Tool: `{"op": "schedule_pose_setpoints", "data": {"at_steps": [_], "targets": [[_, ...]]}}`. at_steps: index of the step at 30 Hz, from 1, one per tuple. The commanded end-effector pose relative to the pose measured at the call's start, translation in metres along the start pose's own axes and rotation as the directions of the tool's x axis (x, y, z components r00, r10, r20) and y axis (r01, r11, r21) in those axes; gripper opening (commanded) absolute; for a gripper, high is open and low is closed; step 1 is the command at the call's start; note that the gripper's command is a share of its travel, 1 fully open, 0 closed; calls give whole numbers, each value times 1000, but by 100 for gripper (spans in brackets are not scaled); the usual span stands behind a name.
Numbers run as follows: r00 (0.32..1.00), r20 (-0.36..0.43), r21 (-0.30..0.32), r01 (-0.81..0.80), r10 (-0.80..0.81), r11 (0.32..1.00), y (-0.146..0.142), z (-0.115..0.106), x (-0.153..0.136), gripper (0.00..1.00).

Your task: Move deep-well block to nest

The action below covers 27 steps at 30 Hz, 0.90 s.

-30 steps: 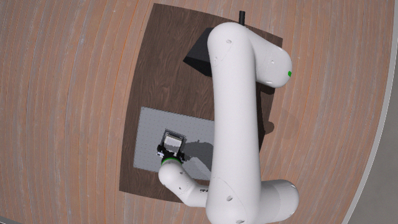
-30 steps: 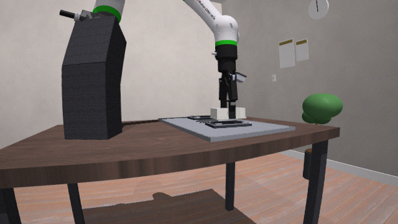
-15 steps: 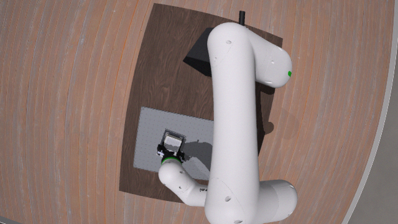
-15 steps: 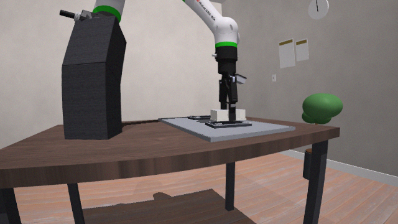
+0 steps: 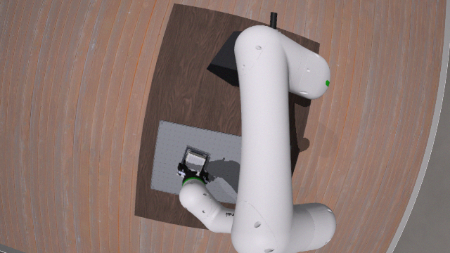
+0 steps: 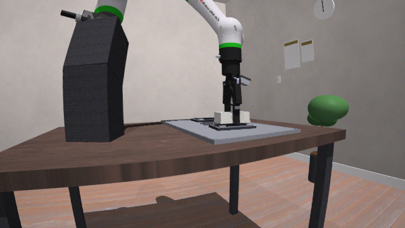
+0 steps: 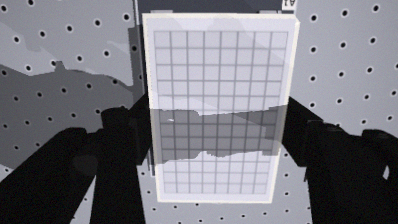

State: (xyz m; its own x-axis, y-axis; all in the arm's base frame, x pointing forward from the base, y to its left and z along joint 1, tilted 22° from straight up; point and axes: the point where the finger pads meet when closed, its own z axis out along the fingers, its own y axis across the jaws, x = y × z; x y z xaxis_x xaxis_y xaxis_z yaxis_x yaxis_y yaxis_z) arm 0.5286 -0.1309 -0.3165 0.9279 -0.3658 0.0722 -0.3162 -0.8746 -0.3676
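Dark wood table carries the grey perforated plate, and on it the black nest sits right under the block. White, gridded with square wells, the deep-well block is clamped across its long sides by the gripper, low over the nest, perhaps just touching. An A1 mark peeks beyond its far right corner. I judge carrying nearly done; seating flat and releasing remain.
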Motion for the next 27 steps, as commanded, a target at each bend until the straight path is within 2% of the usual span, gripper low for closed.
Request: {"op": "schedule_pose_setpoints", "data": {"at_steps": [1,27], "targets": [[1000,-2,0,0,0,1000,0,0,1,10],[1000,-2,0,0,0,1000,0,4,1,10]]}}
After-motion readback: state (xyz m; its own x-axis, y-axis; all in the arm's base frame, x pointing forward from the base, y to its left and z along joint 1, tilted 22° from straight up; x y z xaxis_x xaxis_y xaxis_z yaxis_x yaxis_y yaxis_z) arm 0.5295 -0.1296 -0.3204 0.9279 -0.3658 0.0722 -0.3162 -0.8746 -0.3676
